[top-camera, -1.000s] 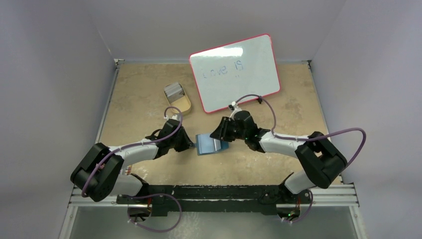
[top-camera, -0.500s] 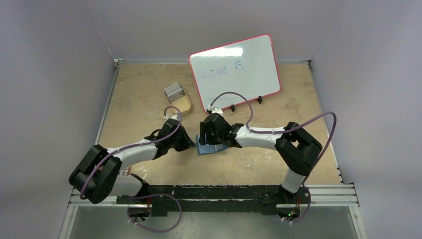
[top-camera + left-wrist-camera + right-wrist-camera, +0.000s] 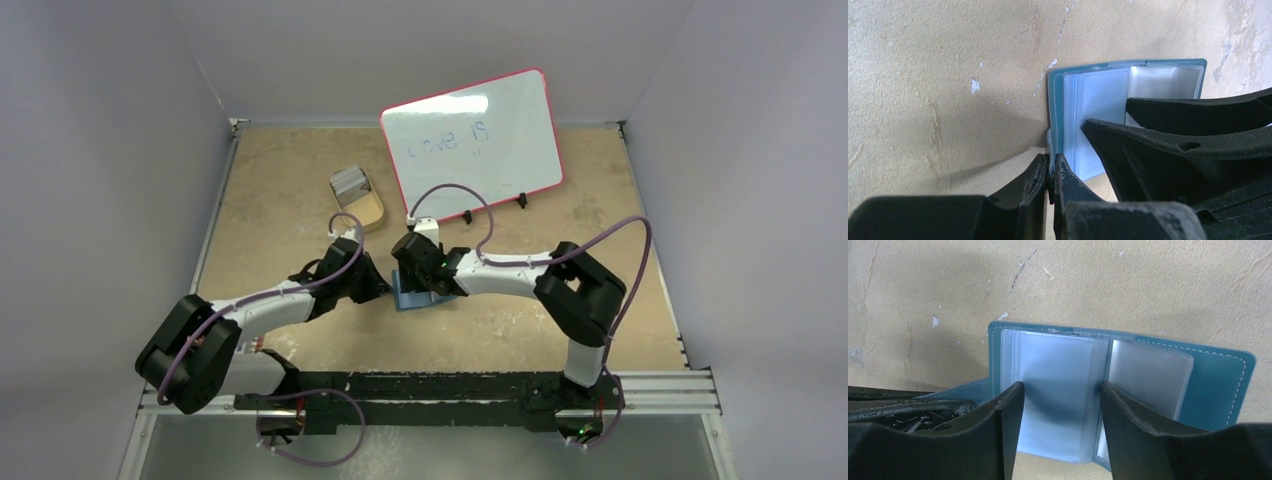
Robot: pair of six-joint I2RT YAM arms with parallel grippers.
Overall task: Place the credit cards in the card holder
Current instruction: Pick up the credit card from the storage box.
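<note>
Credit cards [image 3: 348,180]: grey stack in the tan oval tray [image 3: 368,212], far-left part of the table [image 3: 280,230], well apart from the card holder.
Left gripper [image 3: 1050,167]: closed tight, pinching the card holder's left edge.
Card holder [image 3: 1218,385]: teal, lying open near the table's middle, clear sleeves up.
Right gripper [image 3: 1063,390]: fingers spread wide over the sleeves, gripping nothing.
Whiteboard [image 3: 470,145]: propped at the far edge.
</note>
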